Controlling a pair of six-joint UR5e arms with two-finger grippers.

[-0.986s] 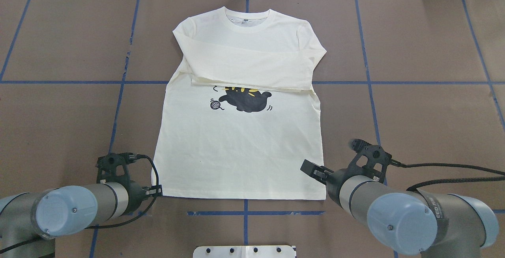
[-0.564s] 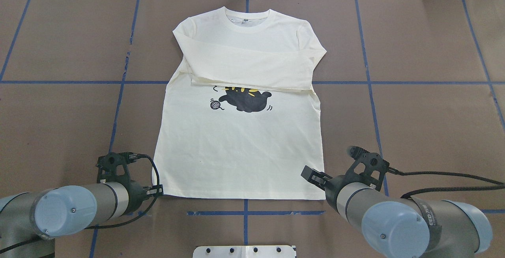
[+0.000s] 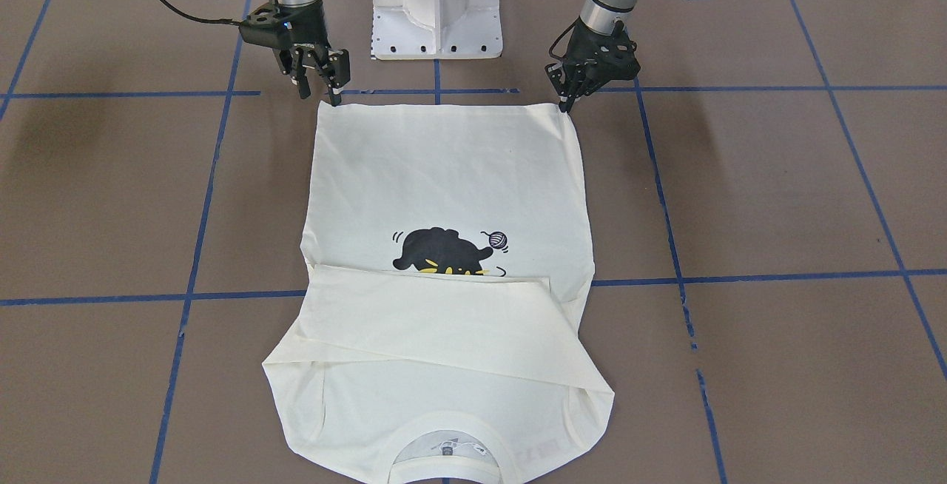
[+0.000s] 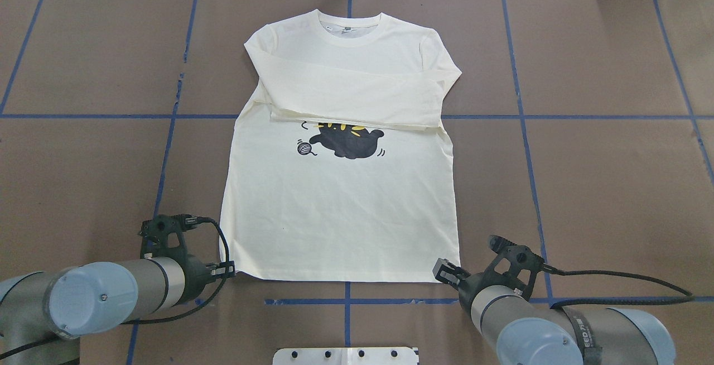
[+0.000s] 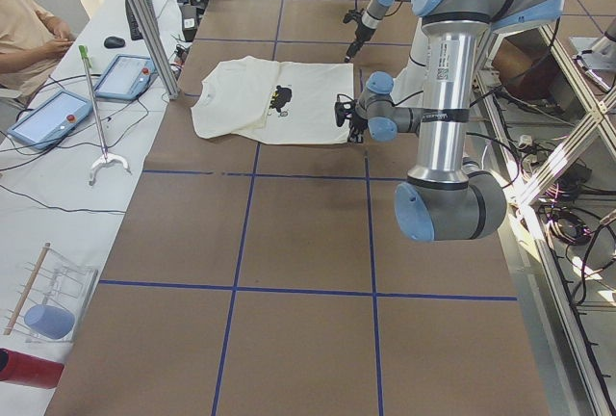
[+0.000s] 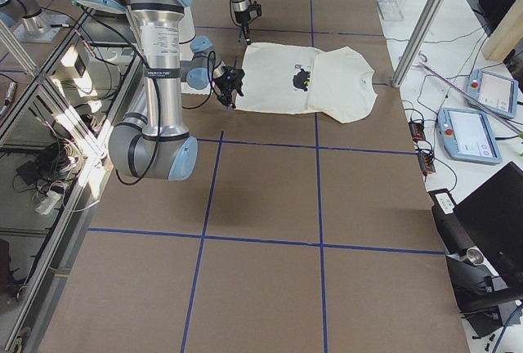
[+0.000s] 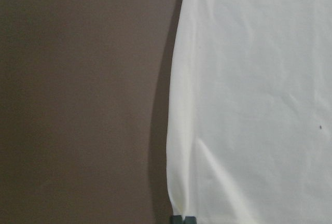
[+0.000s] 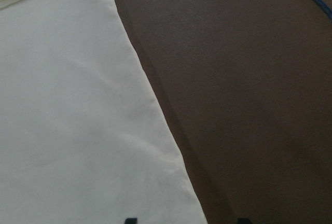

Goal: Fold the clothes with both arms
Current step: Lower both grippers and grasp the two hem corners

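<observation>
The cream long-sleeved T-shirt (image 4: pixel 340 214) lies flat with its collar at the table's far side. Both sleeves are folded across the chest, just above the black cat print (image 4: pixel 348 142). My left gripper (image 4: pixel 227 268) sits at the near left hem corner. In the left wrist view its fingertips (image 7: pixel 182 219) are pressed together on the cloth edge (image 7: pixel 179 130), which is slightly wrinkled and raised. My right gripper (image 3: pixel 319 95) stands open at the near right hem corner. In the right wrist view its fingertips are wide apart, astride the shirt's edge (image 8: pixel 155 125).
The brown table is marked with a grid of blue tape (image 4: pixel 346 301). The white pedestal base (image 3: pixel 436 10) stands just behind the hem, between the arms. In the exterior left view a person (image 5: pixel 29 36) sits at a side bench with tablets (image 5: pixel 53 116) beyond the table's far edge.
The right gripper has moved back along the shirt's right edge to the near hem corner. The left gripper has crept slightly inward, shifting the left hem corner with it.
</observation>
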